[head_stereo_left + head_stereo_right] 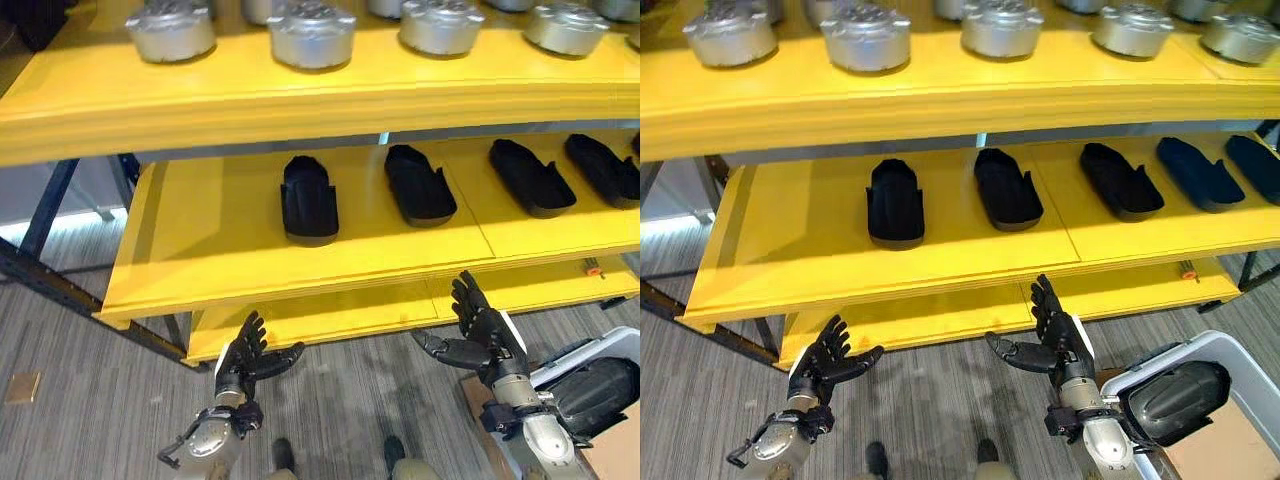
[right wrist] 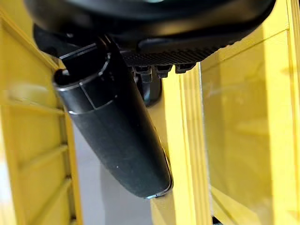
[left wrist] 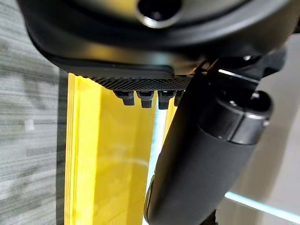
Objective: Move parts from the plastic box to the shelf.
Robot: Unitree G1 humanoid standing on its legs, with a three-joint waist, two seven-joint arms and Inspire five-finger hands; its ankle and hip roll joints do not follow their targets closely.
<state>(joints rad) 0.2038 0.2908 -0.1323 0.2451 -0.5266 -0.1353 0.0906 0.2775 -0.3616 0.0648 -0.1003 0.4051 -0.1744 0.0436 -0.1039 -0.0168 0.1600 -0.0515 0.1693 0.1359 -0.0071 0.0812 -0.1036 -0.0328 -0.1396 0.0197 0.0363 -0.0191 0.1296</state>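
Several black moulded parts lie in a row on the middle yellow shelf (image 1: 220, 240); the leftmost part (image 1: 308, 198) is near its centre, another part (image 1: 419, 184) just to its right. One more black part (image 1: 1175, 398) rests in the white plastic box (image 1: 1230, 352) at the lower right. My left hand (image 1: 248, 362) is held up below the shelf's front edge, fingers spread, open and empty. My right hand (image 1: 482, 335) is also raised in front of the shelf edge, open with straight fingers, holding nothing. The right thumb (image 2: 117, 126) and the left thumb (image 3: 197, 173) stick out straight in the wrist views.
Silver round metal parts (image 1: 311, 35) stand in a row on the top shelf (image 1: 200, 110). A lower yellow shelf (image 1: 340, 315) sits beneath the middle one. A dark blue frame leg (image 1: 45, 210) stands at the left. Grey carpet floor (image 1: 90, 420) lies below, with brown cardboard (image 1: 1230, 445) under the box.
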